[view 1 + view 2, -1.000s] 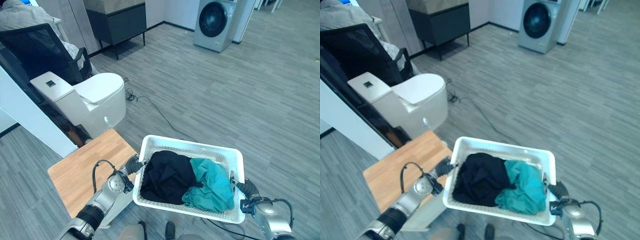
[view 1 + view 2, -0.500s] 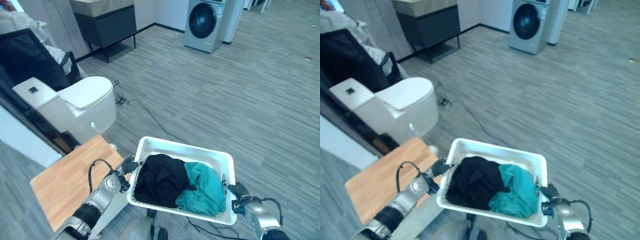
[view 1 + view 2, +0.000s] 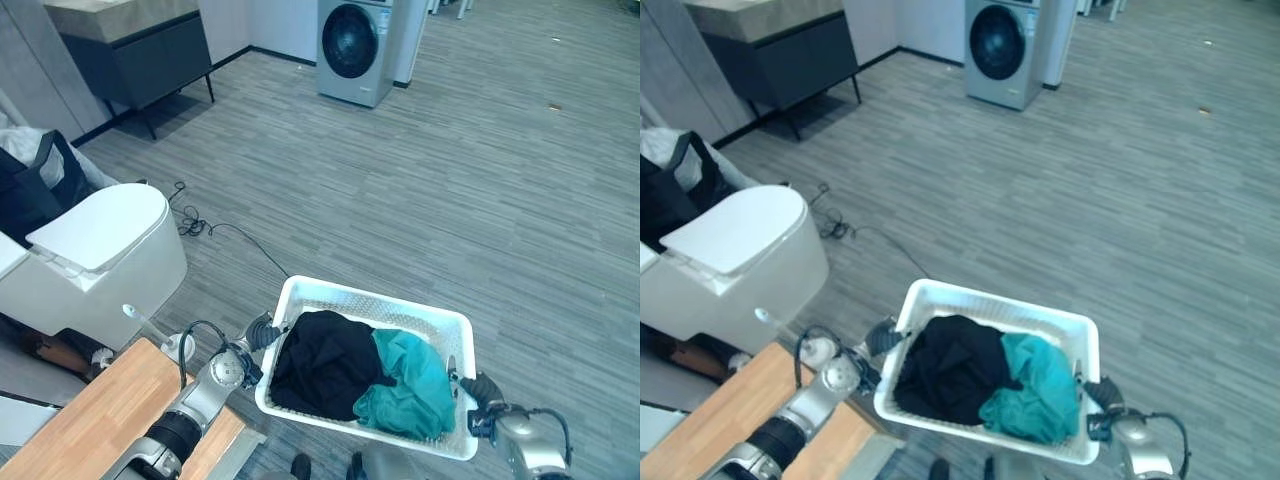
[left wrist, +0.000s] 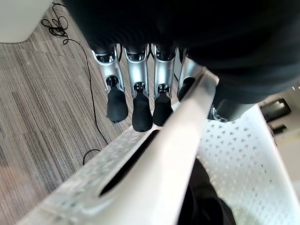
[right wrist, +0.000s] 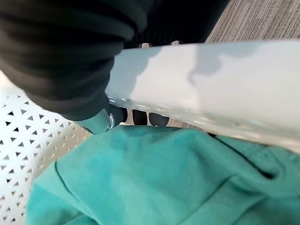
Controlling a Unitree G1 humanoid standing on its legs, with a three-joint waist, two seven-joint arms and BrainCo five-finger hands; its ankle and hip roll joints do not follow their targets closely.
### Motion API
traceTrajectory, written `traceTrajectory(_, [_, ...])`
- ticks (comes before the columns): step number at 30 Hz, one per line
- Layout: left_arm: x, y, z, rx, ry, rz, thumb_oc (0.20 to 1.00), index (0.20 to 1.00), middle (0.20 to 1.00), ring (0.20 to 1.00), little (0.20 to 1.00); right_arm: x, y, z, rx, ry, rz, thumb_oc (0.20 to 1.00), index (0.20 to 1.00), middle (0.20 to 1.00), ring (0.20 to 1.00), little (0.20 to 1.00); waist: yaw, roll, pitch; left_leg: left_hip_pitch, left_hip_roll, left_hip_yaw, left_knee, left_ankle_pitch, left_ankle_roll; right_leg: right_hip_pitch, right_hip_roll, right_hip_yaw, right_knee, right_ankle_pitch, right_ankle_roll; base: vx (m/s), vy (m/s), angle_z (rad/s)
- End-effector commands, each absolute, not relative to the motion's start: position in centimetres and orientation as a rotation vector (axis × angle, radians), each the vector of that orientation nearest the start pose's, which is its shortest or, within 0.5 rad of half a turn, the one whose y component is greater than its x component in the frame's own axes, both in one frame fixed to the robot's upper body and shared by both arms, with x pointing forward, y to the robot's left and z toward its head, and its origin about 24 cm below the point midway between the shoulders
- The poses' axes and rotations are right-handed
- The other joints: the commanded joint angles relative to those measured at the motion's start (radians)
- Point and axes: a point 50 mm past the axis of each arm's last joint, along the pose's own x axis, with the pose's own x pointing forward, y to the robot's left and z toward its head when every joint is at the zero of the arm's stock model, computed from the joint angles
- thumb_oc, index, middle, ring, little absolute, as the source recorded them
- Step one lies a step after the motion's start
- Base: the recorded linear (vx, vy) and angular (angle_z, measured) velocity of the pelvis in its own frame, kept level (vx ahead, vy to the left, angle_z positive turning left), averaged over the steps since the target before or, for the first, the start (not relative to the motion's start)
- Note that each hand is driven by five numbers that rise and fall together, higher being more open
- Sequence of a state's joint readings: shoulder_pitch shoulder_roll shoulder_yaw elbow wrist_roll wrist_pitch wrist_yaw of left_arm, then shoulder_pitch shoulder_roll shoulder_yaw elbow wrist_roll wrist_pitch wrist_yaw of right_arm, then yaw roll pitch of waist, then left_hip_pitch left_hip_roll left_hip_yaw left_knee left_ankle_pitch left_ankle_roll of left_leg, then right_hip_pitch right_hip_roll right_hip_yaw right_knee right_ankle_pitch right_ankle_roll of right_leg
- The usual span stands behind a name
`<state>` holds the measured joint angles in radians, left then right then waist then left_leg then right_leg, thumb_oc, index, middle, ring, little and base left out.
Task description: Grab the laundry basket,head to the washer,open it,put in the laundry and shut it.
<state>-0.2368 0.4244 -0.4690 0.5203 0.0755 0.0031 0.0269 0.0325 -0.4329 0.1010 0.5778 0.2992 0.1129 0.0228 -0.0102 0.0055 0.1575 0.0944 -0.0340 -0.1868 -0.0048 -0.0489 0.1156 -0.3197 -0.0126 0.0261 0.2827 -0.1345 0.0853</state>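
White toilet [image 3: 90,250] far left, wooden table [image 3: 90,430] corner at lower left. Left hand [image 3: 262,331] grasps the left short rim of the white laundry basket [image 3: 375,302], fingers [image 4: 136,101] hooked under the rim by the handle slot. Basket is carried between both hands, off the floor. Inside: black garment [image 3: 325,362] in the left half, teal garment [image 3: 412,385] in the right half, touching. Right hand [image 3: 484,391] grips the right short rim, fingertips [image 5: 140,117] curled under it next to the teal cloth. Washer [image 3: 354,48] stands well apart, far side of the grey floor [image 3: 480,200], door closed.
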Motion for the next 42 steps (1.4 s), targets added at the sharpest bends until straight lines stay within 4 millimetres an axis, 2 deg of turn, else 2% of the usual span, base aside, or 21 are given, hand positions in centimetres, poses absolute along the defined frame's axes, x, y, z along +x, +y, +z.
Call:
traceTrajectory(1, [28.3, 20.0, -0.6, 0.618, 0.271, -0.174, 0.200, 0.200, 0.200, 0.200, 0.200, 22.5, -26.3, -3.7, -0.123, 0.499, -0.006, 0.200, 0.200, 0.200, 0.200, 0.200, 0.010, -0.016, -0.044, -0.014, -0.021, 0.055, 0.071, -0.083, -0.071, 0.089, -0.027, 0.038, -0.092, 0.079, 0.041, 0.21, -0.083, 0.12])
traceTrajectory(4, [27.9, 20.7, -1.0, 0.628, 0.285, -0.149, 0.200, 0.200, 0.200, 0.200, 0.200, 22.7, -26.1, -3.4, -0.135, 0.489, 0.013, 0.200, 0.200, 0.200, 0.200, 0.200, 0.007, -0.010, -0.036, 0.036, -0.019, 0.033, 0.074, -0.122, -0.074, 0.035, -0.077, 0.047, -0.208, 0.148, 0.065, 0.32, -0.134, 0.23])
traceTrajectory(9, [27.1, 21.2, -1.8, 0.644, 0.317, -0.148, 0.200, 0.200, 0.200, 0.200, 0.200, 22.5, -25.8, -3.0, -0.134, 0.468, 0.025, 0.200, 0.200, 0.200, 0.200, 0.200, -0.008, -0.034, -0.082, 0.131, -0.001, 0.014, 0.071, -0.146, -0.106, 0.057, -0.067, 0.010, -0.211, 0.209, 0.076, 0.40, -0.210, 0.25])
traceTrajectory(11, [27.1, 20.4, -1.9, 0.638, 0.310, -0.175, 0.200, 0.200, 0.200, 0.200, 0.200, 21.9, -26.1, -3.0, -0.127, 0.464, 0.010, 0.200, 0.200, 0.200, 0.200, 0.200, -0.025, -0.030, -0.107, 0.129, 0.047, 0.017, 0.123, -0.117, -0.140, 0.085, -0.055, -0.017, -0.181, 0.205, 0.066, 0.39, -0.295, 0.52])
traceTrajectory(13, [27.1, 20.0, -2.3, 0.636, 0.322, -0.191, 0.200, 0.200, 0.200, 0.200, 0.200, 21.6, -26.5, -3.0, -0.110, 0.461, -0.015, 0.200, 0.200, 0.200, 0.200, 0.200, -0.036, -0.022, -0.114, 0.069, 0.104, 0.050, 0.285, -0.006, -0.168, 0.141, -0.028, -0.056, -0.162, 0.172, 0.028, 0.32, -0.306, 0.54])
traceTrajectory(15, [27.3, 19.9, -2.0, 0.640, 0.314, -0.206, 0.200, 0.200, 0.200, 0.200, 0.200, 21.9, -26.5, -2.5, -0.106, 0.438, -0.021, 0.200, 0.200, 0.200, 0.200, 0.200, -0.030, -0.042, -0.101, -0.051, 0.147, 0.103, 0.525, 0.093, -0.151, 0.206, -0.014, -0.078, -0.173, 0.139, -0.014, 0.19, -0.290, 0.68])
traceTrajectory(16, [27.3, 19.9, -1.9, 0.641, 0.314, -0.206, 0.200, 0.200, 0.200, 0.200, 0.200, 21.9, -26.5, -2.5, -0.105, 0.437, -0.021, 0.200, 0.200, 0.200, 0.200, 0.200, -0.035, -0.036, -0.103, -0.070, 0.152, 0.095, 0.552, 0.083, -0.152, 0.201, -0.009, -0.084, -0.173, 0.141, -0.015, 0.13, -0.356, 0.53])
traceTrajectory(17, [27.6, 19.9, -1.4, 0.636, 0.296, -0.202, 0.200, 0.200, 0.200, 0.200, 0.200, 22.0, -26.5, -1.9, -0.096, 0.410, -0.028, 0.200, 0.200, 0.200, 0.200, 0.200, -0.014, -0.055, -0.077, -0.160, 0.161, 0.106, 0.708, 0.125, -0.117, 0.249, 0.026, -0.064, -0.182, 0.114, -0.063, 0.11, -0.313, 0.00])
traceTrajectory(19, [27.8, 19.5, -0.9, 0.619, 0.273, -0.209, 0.200, 0.200, 0.200, 0.200, 0.200, 22.1, -26.7, -1.6, -0.104, 0.395, -0.044, 0.200, 0.200, 0.200, 0.200, 0.200, -0.001, -0.063, -0.055, -0.257, 0.171, 0.112, 0.798, 0.129, -0.108, 0.276, 0.039, -0.065, -0.187, 0.098, -0.083, 0.20, -0.287, -0.01])
traceTrajectory(22, [28.3, 18.9, -0.5, 0.606, 0.257, -0.221, 0.200, 0.200, 0.200, 0.200, 0.200, 22.5, -26.5, -1.1, -0.102, 0.377, -0.043, 0.200, 0.200, 0.200, 0.200, 0.200, 0.020, -0.064, -0.032, -0.347, 0.167, 0.138, 0.645, 0.075, -0.126, 0.327, 0.028, -0.077, -0.195, 0.061, -0.078, 0.18, -0.042, 0.34])
traceTrajectory(26, [28.3, 18.9, -0.5, 0.606, 0.256, -0.221, 0.200, 0.200, 0.200, 0.200, 0.200, 22.5, -26.5, -1.1, -0.102, 0.376, -0.043, 0.200, 0.200, 0.200, 0.200, 0.200, 0.019, -0.070, -0.033, -0.345, 0.162, 0.141, 0.634, 0.085, -0.125, 0.325, 0.022, -0.077, -0.196, 0.064, -0.077, 0.04, 0.007, -0.16])
traceTrajectory(28, [28.7, 18.8, -0.4, 0.609, 0.252, -0.216, 0.200, 0.200, 0.200, 0.200, 0.200, 22.8, -26.3, -0.7, -0.106, 0.363, -0.029, 0.200, 0.200, 0.200, 0.200, 0.200, 0.029, -0.061, -0.029, -0.333, 0.149, 0.149, 0.410, 0.066, -0.147, 0.340, 0.015, -0.082, -0.199, 0.040, -0.062, 0.28, 0.092, -0.26])
traceTrajectory(29, [29.2, 18.6, -0.2, 0.622, 0.248, -0.215, 0.200, 0.200, 0.200, 0.200, 0.200, 23.1, -26.3, -0.5, -0.112, 0.349, -0.035, 0.200, 0.200, 0.200, 0.200, 0.200, 0.044, -0.047, -0.025, -0.349, 0.138, 0.116, 0.190, 0.122, -0.172, 0.372, 0.023, -0.076, -0.202, 0.012, -0.058, 0.87, 0.247, -0.19])
traceTrajectory(30, [29.5, 18.6, 0.0, 0.648, 0.240, -0.226, 0.200, 0.200, 0.200, 0.200, 0.200, 23.5, -26.1, -0.5, -0.116, 0.334, -0.049, 0.200, 0.200, 0.200, 0.200, 0.200, 0.065, -0.032, -0.021, -0.395, 0.084, 0.071, 0.035, 0.156, -0.181, 0.453, 0.037, -0.046, -0.207, -0.051, -0.061, 0.95, 0.273, 0.13])
traceTrajectory(32, [29.2, 19.2, -0.1, 0.655, 0.247, -0.218, 0.200, 0.200, 0.200, 0.200, 0.200, 23.6, -25.7, -0.8, -0.105, 0.339, -0.045, 0.200, 0.200, 0.200, 0.200, 0.200, 0.080, -0.035, -0.042, -0.383, 0.072, 0.108, 0.094, 0.175, -0.166, 0.504, 0.011, -0.007, -0.192, -0.072, -0.047, 0.87, 0.378, 0.26])
traceTrajectory(35, [28.7, 19.8, -0.3, 0.668, 0.258, -0.222, 0.200, 0.200, 0.200, 0.200, 0.200, 23.3, -25.2, -1.6, -0.082, 0.366, -0.038, 0.200, 0.200, 0.200, 0.200, 0.200, 0.090, -0.050, -0.066, -0.355, 0.037, 0.118, 0.143, 0.136, -0.130, 0.490, -0.015, 0.021, -0.079, -0.058, -0.018, 0.63, 0.332, -0.97])
traceTrajectory(36, [28.7, 20.2, -0.1, 0.685, 0.253, -0.220, 0.200, 0.200, 0.200, 0.200, 0.200, 23.0, -25.1, -2.1, -0.079, 0.384, -0.039, 0.200, 0.200, 0.200, 0.200, 0.200, 0.081, -0.064, -0.070, -0.324, 0.024, 0.165, 0.162, 0.091, -0.106, 0.455, -0.041, 0.012, 0.053, 0.020, 0.018, 0.27, 0.156, -0.51])
traceTrajectory(37, [28.7, 20.2, 0.0, 0.685, 0.253, -0.220, 0.200, 0.200, 0.200, 0.200, 0.200, 23.0, -25.1, -2.1, -0.079, 0.384, -0.038, 0.200, 0.200, 0.200, 0.200, 0.200, 0.082, -0.062, -0.072, -0.327, 0.027, 0.165, 0.161, 0.095, -0.106, 0.450, -0.038, 0.013, 0.054, 0.023, 0.018, 0.38, 0.219, -0.30])
traceTrajectory(39, [28.6, 21.1, 0.4, 0.683, 0.249, -0.185, 0.200, 0.200, 0.200, 0.200, 0.200, 22.9, -25.1, -2.3, -0.094, 0.402, -0.028, 0.200, 0.200, 0.200, 0.200, 0.200, 0.064, -0.047, -0.066, -0.259, 0.021, 0.200, 0.138, 0.054, -0.068, 0.359, -0.072, -0.026, 0.233, 0.151, 0.061, 0.30, 0.213, -0.13])
traceTrajectory(40, [28.5, 21.2, 0.4, 0.683, 0.249, -0.184, 0.200, 0.200, 0.200, 0.200, 0.200, 22.9, -25.1, -2.3, -0.094, 0.402, -0.027, 0.200, 0.200, 0.200, 0.200, 0.200, 0.065, -0.049, -0.065, -0.258, 0.019, 0.203, 0.136, 0.055, -0.067, 0.355, -0.074, -0.022, 0.239, 0.148, 0.062, 0.29, 0.225, -0.27])
traceTrajectory(42, [28.7, 21.6, 1.2, 0.693, 0.222, -0.166, 0.200, 0.200, 0.200, 0.200, 0.200, 22.6, -25.5, -2.3, -0.100, 0.407, -0.035, 0.200, 0.200, 0.200, 0.200, 0.200, 0.056, -0.020, -0.054, -0.185, 0.024, 0.228, 0.113, 0.019, -0.054, 0.267, -0.140, -0.118, 0.286, 0.163, 0.057, 0.30, 0.203, -0.39])
